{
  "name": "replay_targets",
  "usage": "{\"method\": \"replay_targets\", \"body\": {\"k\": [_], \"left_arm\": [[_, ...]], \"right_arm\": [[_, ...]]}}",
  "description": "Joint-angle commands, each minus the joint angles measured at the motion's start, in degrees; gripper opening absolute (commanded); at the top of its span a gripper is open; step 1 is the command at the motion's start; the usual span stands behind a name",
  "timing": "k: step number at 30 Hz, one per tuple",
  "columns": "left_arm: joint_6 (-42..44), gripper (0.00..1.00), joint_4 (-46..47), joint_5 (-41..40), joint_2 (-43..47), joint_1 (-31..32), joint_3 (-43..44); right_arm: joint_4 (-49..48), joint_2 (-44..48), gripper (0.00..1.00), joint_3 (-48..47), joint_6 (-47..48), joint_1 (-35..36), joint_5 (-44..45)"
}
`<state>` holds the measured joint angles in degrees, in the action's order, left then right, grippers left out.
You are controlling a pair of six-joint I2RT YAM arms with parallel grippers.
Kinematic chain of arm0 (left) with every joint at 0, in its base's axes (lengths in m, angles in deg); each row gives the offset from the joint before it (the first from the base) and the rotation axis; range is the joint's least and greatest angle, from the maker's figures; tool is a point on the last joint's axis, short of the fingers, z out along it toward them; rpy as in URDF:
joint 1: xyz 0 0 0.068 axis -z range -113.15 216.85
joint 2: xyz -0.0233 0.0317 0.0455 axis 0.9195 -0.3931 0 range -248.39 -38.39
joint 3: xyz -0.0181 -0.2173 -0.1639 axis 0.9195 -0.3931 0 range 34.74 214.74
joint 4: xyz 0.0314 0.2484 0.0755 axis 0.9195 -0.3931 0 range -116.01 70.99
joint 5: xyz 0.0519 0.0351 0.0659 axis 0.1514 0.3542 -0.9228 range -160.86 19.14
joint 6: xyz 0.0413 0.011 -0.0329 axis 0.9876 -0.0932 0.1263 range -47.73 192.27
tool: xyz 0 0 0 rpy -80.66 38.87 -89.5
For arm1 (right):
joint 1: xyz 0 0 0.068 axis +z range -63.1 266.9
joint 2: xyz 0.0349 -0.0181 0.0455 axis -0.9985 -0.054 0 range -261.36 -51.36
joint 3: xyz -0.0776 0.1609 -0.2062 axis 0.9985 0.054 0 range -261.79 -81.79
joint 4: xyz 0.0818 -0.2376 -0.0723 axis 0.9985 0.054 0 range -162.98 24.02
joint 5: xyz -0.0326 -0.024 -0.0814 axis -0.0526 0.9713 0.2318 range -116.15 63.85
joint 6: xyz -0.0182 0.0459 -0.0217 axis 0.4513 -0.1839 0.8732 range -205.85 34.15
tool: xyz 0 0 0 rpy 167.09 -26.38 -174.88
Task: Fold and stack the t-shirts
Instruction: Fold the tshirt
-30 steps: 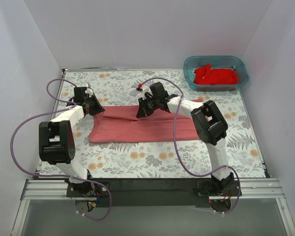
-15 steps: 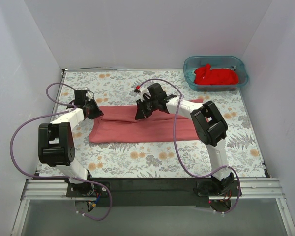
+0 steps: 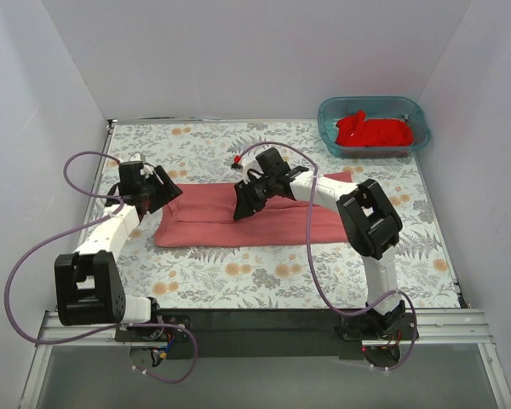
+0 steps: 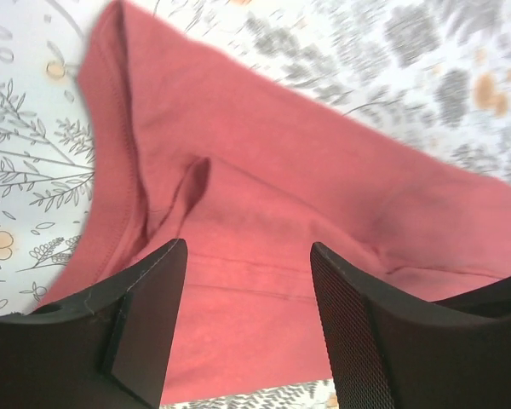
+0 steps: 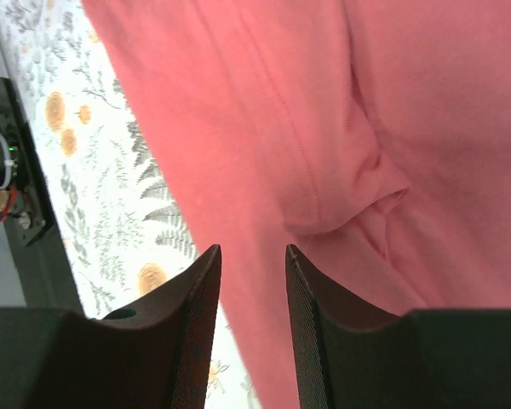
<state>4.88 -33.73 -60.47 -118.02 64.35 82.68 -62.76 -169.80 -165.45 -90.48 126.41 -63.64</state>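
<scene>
Left gripper [image 4: 247, 252] first: my jaws are standing fairly wide with nothing between them, just hanging over the left end of the salmon t-shirt [image 4: 307, 179]. There's a small pinched ridge in the cloth right under the gap, next to the stitched hem. Right gripper [image 5: 252, 256] is a narrower story: the jaws are apart by a slim gap and also empty, with the same cloth showing through and a puckered fold just to the right of centre in that wrist view.

Zooming out to the overhead view, the salmon shirt lies as a long flat band across the middle of the frame on the floral table [image 3: 264, 285]. My left arm sits at its left end and my right one around mid-band. I'd call this mid-fold: lengthwise folding looks done, the crosswise one not. How many layers are in that band I honestly can't tell from up there.

The brighter red t-shirt [image 3: 373, 130] is bunched up in the teal tub [image 3: 330, 136] in the upper right (untouched, as far as folding goes).

Next move, I reckon: get a clean grip on both corners of one short end, through every layer, and carry it over to the other end without dragging the band.
</scene>
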Motion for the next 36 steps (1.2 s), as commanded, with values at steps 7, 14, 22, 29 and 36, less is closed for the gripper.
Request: {"method": "replay_targets", "body": {"k": [7, 14, 22, 29, 36], "left_arm": [[-7.4, 0.46, 1.8, 3.6, 1.3, 3.5, -1.4], [-10.0, 0.29, 6.2, 3.1, -12.5, 3.6, 1.5], [-8.3, 0.31, 2.3, -5.2, -19.5, 2.9, 7.2], [-7.4, 0.62, -3.9, -9.0, -9.7, 4.9, 10.1], [-9.6, 0.62, -12.3, -15.9, 1.0, 10.2, 2.3]], "right_arm": [[-8.1, 2.2, 0.40, -1.1, -9.7, 0.1, -4.4], [-21.7, -6.4, 0.39, -0.7, -21.5, -1.5, -9.1], [-25.9, -10.2, 0.39, 4.7, -24.8, -6.2, -6.4], [-12.2, 8.4, 0.45, 12.9, -13.9, -6.8, 2.7], [9.9, 17.2, 0.45, 16.1, -1.7, -6.8, 26.6]]}}
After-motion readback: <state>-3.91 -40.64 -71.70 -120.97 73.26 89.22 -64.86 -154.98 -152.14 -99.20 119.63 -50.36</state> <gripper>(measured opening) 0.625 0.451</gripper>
